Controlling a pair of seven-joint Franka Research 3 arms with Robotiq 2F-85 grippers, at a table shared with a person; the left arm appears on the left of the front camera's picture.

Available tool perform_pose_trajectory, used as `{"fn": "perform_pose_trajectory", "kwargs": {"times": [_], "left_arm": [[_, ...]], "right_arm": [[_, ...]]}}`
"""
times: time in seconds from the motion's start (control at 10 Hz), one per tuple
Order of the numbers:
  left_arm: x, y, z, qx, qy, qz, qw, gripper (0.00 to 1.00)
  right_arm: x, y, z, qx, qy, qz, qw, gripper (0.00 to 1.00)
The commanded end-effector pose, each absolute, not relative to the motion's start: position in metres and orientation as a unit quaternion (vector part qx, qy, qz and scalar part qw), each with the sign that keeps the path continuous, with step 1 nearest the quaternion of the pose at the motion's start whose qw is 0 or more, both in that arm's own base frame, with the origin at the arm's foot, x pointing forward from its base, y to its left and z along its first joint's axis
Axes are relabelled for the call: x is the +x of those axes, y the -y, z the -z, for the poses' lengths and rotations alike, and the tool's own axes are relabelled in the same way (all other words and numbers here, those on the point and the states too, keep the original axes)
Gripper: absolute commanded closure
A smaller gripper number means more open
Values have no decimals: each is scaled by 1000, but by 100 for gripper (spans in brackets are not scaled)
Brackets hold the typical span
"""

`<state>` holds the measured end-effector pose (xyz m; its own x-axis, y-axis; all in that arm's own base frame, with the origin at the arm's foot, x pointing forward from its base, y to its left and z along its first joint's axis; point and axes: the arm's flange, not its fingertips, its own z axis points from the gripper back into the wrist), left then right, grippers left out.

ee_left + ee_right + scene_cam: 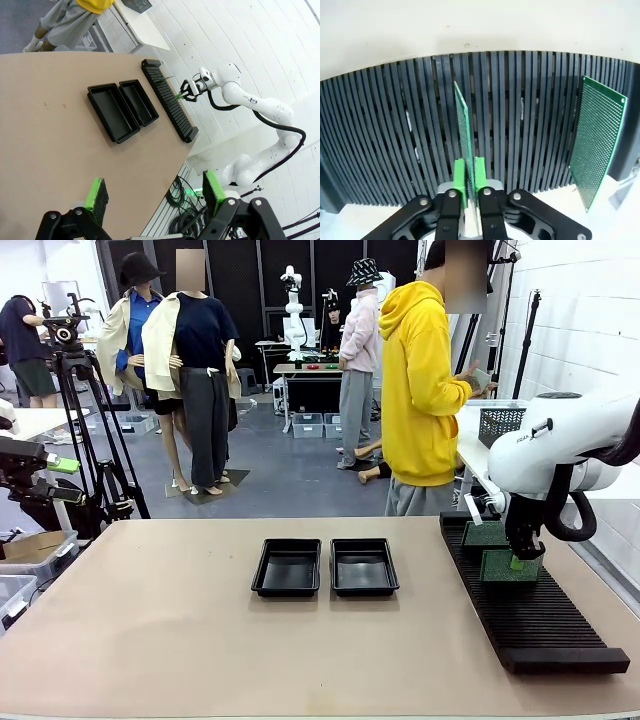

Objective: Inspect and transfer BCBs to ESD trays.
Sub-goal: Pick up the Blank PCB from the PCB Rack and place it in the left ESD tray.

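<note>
From the front, the right gripper (517,562) reaches straight down into the rack (560,630) at the right side of the table (150,640), its fingers at the top edge of a board (495,570) standing in a slot. The other board (482,535) stands a few slots farther back, towards the person (420,390). The two trays (288,592) sit side by side at mid-table, well apart from the rack, with nothing in them.

From the left wrist, the left gripper (154,192) hangs wide open over the near table edge, holding nothing. Across the table the right gripper shows small at the rack, trays just beside it.

From the right wrist, both green pads (460,176) press flat on the two faces of the board, pinching it at the middle of its upper edge. So this tool is closed on the board, which sits upright in its slot, while the other board leans in a slot off to one side.

The board looks thin, light and stiff, a perforated sheet with smooth faces. It probably weighs almost nothing, but a narrow edge pinch may let it swing or slip. It can also snag on the ribs if it comes out at an angle, so a straight lift along the slot seems safest. The hold is well placed: central on the free edge, faces between pads.
</note>
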<state>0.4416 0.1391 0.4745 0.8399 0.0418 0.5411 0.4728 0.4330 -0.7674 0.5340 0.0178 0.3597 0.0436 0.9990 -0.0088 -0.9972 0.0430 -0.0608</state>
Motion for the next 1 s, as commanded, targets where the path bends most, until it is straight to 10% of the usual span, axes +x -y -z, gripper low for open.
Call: {"fn": "perform_pose_trajectory", "kwargs": {"times": [0.0, 0.9], "left_arm": [[441, -139, -477, -518, 247, 125, 810, 0], [441, -139, -477, -518, 247, 125, 810, 0]], "right_arm": [[541, -18, -362, -20, -2, -696, 717, 95], [535, -19, -385, 0, 15, -686, 728, 95]]}}
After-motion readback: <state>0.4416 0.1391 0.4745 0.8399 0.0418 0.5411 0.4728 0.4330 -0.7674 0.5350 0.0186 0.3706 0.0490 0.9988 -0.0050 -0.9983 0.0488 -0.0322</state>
